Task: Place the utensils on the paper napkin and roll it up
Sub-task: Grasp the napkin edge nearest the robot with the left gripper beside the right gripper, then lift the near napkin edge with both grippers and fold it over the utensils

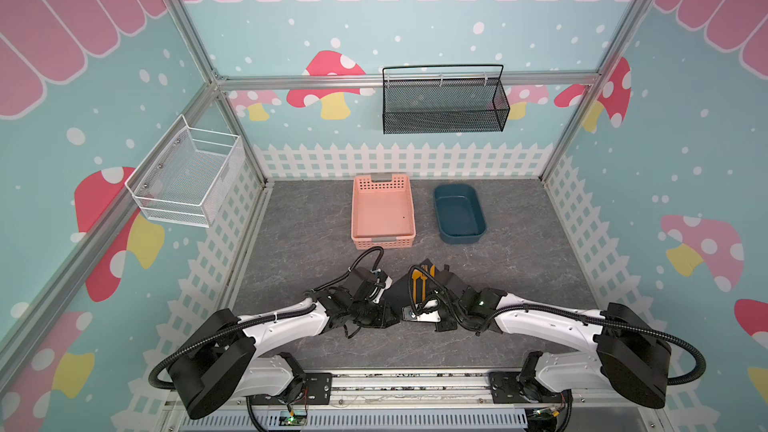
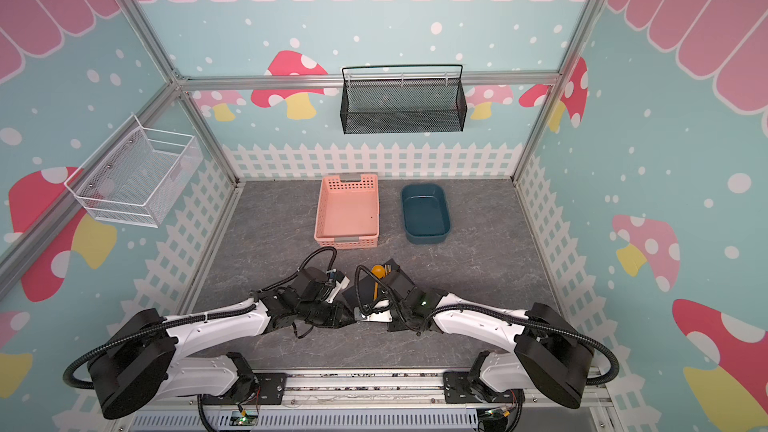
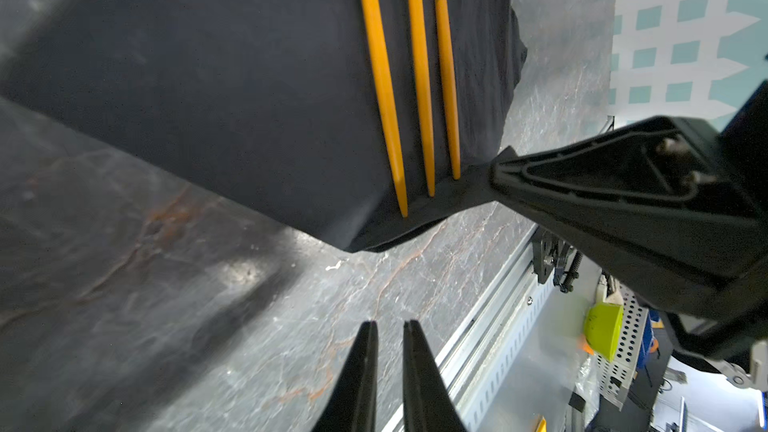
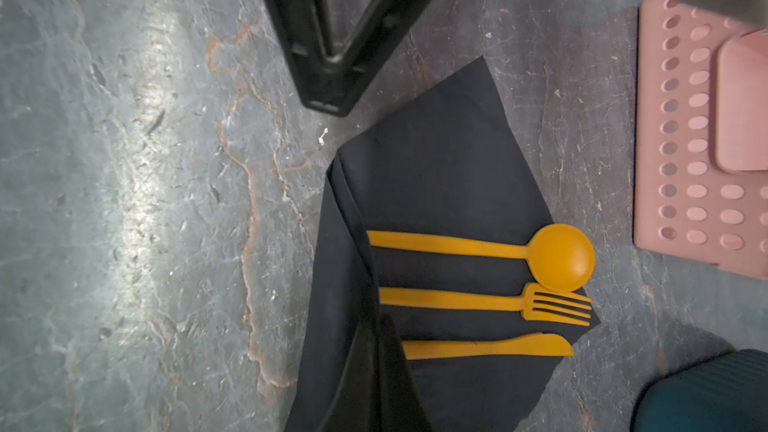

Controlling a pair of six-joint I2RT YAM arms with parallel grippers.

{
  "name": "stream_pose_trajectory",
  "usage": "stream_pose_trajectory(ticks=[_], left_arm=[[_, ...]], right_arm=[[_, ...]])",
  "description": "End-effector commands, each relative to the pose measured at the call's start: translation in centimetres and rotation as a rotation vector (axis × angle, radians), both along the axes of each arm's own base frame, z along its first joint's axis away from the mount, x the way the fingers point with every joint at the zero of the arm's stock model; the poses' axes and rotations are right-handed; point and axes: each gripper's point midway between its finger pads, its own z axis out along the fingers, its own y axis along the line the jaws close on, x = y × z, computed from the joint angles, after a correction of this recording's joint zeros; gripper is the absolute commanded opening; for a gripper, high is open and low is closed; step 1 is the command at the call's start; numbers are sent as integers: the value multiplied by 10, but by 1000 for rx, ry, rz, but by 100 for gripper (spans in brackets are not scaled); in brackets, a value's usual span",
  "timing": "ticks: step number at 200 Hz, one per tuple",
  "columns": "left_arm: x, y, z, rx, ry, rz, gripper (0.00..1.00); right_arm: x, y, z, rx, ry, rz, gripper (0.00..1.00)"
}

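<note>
Orange-yellow utensils (image 4: 449, 297), black paper napkin (image 4: 436, 184), pink basket (image 4: 681, 139) (oval holes), dark blue tub (image 4: 706, 392), grey marbled tabletop (image 4: 124, 201)

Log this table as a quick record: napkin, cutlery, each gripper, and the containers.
napkin: black, one corner raised
cutlery: spoon, fork, knife side by side on the napkin
right gripper: shut on the napkin corner
left gripper: narrow gap, empty, beside the napkin
containers: pink basket, blue tub, both empty
</note>
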Motion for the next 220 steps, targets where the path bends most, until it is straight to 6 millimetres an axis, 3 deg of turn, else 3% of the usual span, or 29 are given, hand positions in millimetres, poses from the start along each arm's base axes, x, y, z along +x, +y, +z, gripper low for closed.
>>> stream_pose_trajectory(ticks=[1, 57, 171, 193, 220], left_arm=[[-2, -18, 6, -98, 37, 3, 14], [-8, -36, -6, -95, 80, -30, 11], [3, -45, -21, -72, 104, 10, 7], [4, -45, -23, -65, 102, 15, 6], [6, -45, -25, -63, 98, 22, 4]], right_arm=[[1, 3, 0, 14, 7, 13, 0], [3, 3, 1, 34, 16, -9, 0], [2, 2, 4, 57, 26, -36, 3], [1, 1, 7, 64, 30, -48, 7], [-2, -1, 13, 83, 44, -63, 21]])
